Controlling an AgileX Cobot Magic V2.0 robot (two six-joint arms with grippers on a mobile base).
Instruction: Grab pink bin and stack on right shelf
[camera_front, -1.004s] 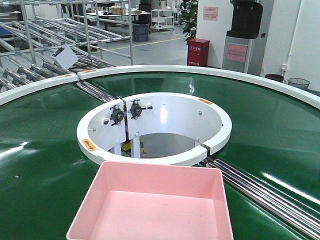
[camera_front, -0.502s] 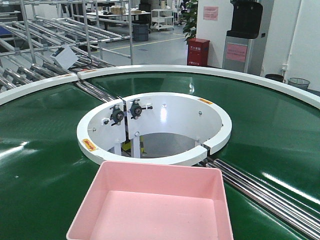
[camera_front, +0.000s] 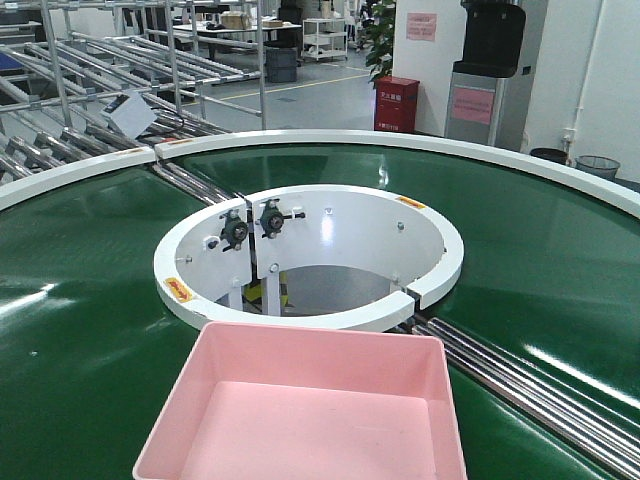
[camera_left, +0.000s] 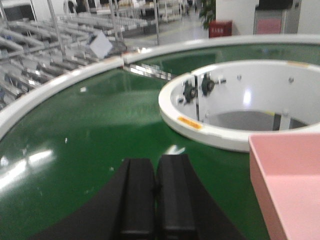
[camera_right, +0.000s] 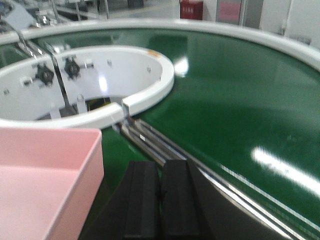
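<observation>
The left pincer (camera_left: 152, 200) and right pincer (camera_right: 160, 205) are both pressed together and empty. The pink bin (camera_front: 310, 410) lies between them on the green conveyor belt (camera_front: 90, 330), inboard of each. The right pincer looks nearer to its wall.

The left gripper (camera_left: 156, 170) points forward toward the far side, its two black jaws pressed flat together with no gap and nothing between them. The right gripper (camera_right: 161, 172) is posed alike, jaws closed against each other and empty. Each sits low, at the near edge of its wrist view.
</observation>
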